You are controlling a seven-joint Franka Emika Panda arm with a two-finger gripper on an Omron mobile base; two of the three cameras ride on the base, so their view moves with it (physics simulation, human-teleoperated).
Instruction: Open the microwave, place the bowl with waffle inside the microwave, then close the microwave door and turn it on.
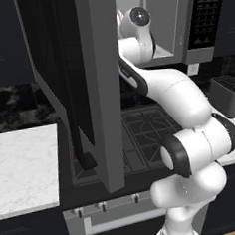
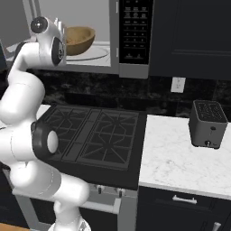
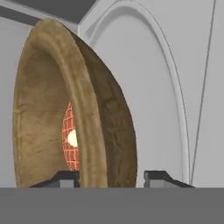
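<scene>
Left base view: we see grey-framed dark-glass microwave door [image 1: 82,87] swung wide, arm reaching into pale microwave [image 1: 182,29] cavity.

Right base view: brown wooden bowl [image 2: 79,39] sits inside.

Hand view: gripper [image 3: 112,177] straddles bowl rim, reddish waffle [image 3: 70,138] within; whether jaws still pinch, we cannot tell. Hasty retreat could tip bowl.

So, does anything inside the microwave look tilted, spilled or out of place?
Nothing stands out. The bowl sits upright on the floor of the microwave, the waffle lies inside it, and the gripper straddles the bowl's rim. The microwave door hangs wide open.
</scene>
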